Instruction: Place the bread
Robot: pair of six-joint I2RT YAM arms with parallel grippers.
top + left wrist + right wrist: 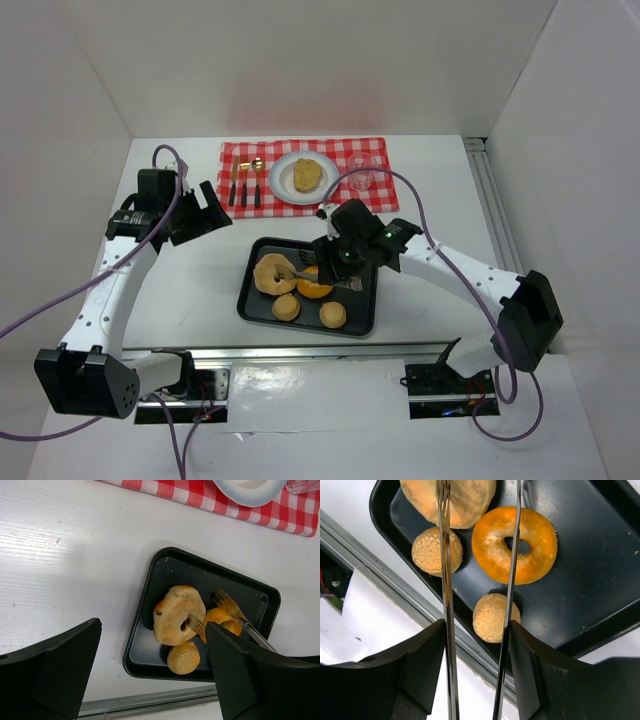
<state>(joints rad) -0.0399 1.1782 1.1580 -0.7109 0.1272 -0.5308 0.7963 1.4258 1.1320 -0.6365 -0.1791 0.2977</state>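
A black tray holds a pale bagel, an orange glazed doughnut and two small rolls. My right gripper is shut on metal tongs, held low over the tray. The tongs' arms are spread. One tip is at the bagel and the other lies over the bare tray just behind the doughnut. A white plate on the checked mat has one piece of bread on it. My left gripper is open and empty, above the table left of the tray.
The red-checked mat lies at the back with cutlery left of the plate and a clear glass to its right. A metal rail runs along the near table edge just in front of the tray. White walls enclose the table.
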